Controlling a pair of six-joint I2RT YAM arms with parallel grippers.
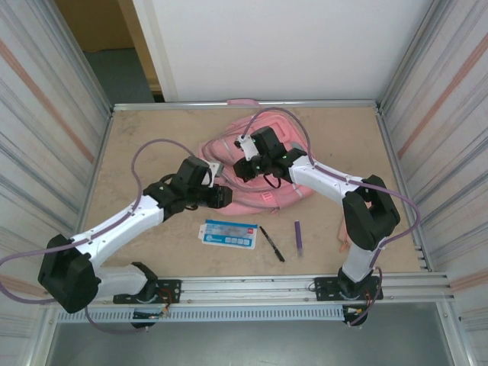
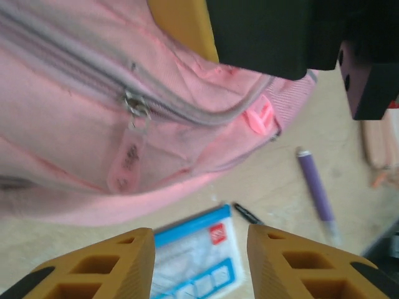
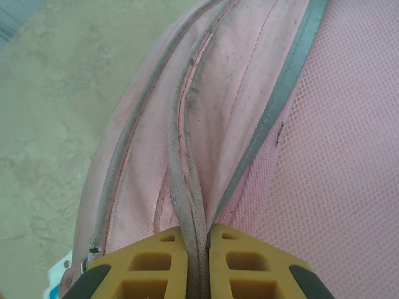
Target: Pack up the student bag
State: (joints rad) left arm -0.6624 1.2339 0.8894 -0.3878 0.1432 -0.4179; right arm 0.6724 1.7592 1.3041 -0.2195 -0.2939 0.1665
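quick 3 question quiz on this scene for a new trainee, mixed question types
1. True or false: the right gripper is shut on a piped edge of the pink backpack.
2. Which shows between the left gripper fingers in its wrist view? A) scissors B) blue-and-white packet C) water bottle
3. Fill in: the left gripper's jaws stand ___.
Key: 1 true; 2 B; 3 open.
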